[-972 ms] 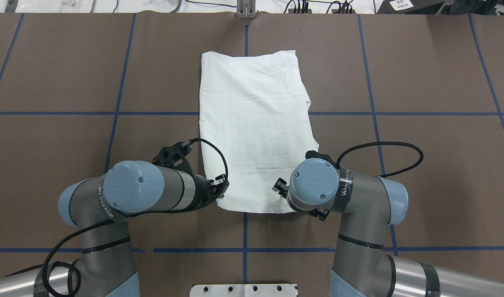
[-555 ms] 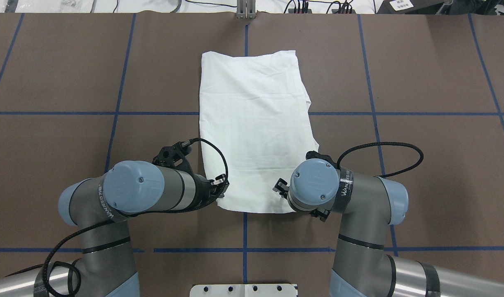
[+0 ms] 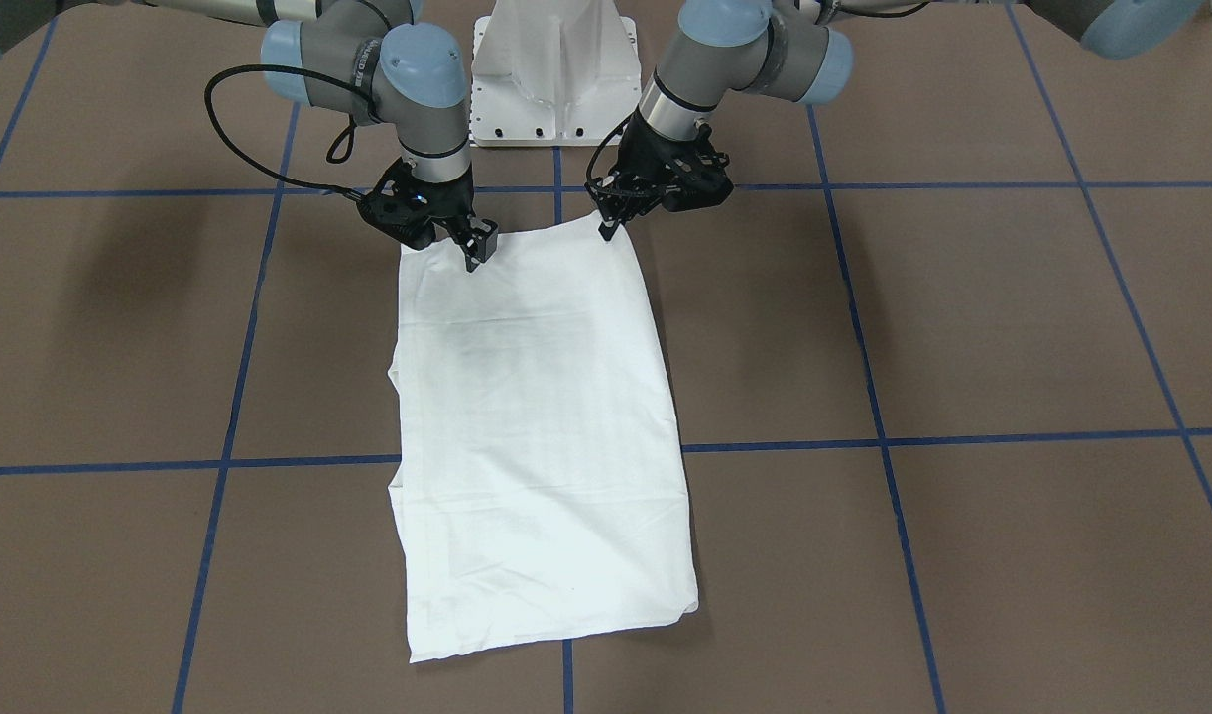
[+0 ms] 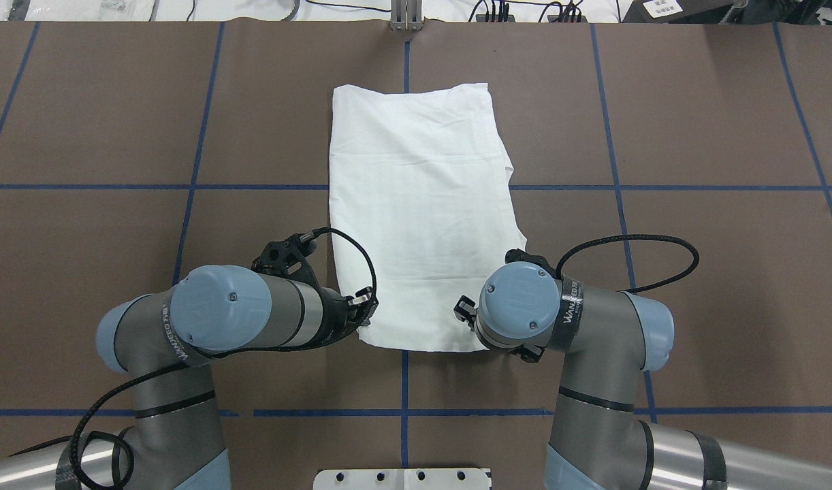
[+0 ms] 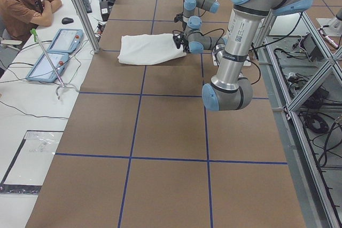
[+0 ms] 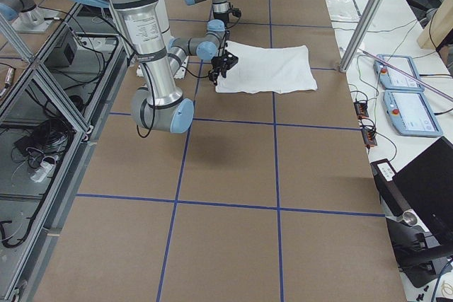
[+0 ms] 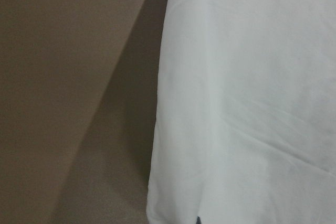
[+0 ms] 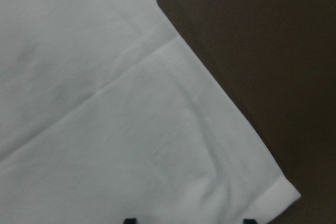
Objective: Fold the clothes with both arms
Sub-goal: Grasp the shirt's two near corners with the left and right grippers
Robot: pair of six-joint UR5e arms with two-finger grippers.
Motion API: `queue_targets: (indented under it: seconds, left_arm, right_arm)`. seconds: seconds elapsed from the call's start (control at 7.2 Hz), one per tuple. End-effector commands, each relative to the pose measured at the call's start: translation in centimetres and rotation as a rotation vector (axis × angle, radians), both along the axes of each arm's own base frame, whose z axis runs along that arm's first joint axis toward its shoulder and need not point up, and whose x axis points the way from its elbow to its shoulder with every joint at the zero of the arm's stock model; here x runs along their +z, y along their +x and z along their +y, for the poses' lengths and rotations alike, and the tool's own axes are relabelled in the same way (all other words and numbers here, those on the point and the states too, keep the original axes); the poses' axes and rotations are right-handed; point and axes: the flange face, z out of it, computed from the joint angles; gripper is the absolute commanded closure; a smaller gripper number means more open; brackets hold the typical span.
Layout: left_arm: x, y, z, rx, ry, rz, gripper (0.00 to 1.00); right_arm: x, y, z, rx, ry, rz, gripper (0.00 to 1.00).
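Slippage was the main risk: the shirt [image 4: 419,204] lay folded into a long panel in the middle of the table [image 4: 116,136], its robot-side corners under both grippers. The right gripper [image 4: 464,312] had its jaws spread astride one corner, not yet biting. The left gripper [image 4: 365,301] sat at the other, its jaws closed on the cloth. A shallow or uneven pinch might catch only the top layer, skewing the fold.

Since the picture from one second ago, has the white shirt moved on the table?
No. The shirt has not shifted: its far edge meets the blue tape line at the same spot as before.
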Motion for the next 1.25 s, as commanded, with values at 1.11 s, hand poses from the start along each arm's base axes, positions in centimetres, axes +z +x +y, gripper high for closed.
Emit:
queue_targets:
  seconds: [1.11]
  left_arm:
    - [-0.5, -1.5, 0.4, -0.001, -0.004, -0.013, 1.0]
  right_arm:
    - [-3.2, 2.2, -0.2, 0.001, 0.015, -0.092, 1.0]
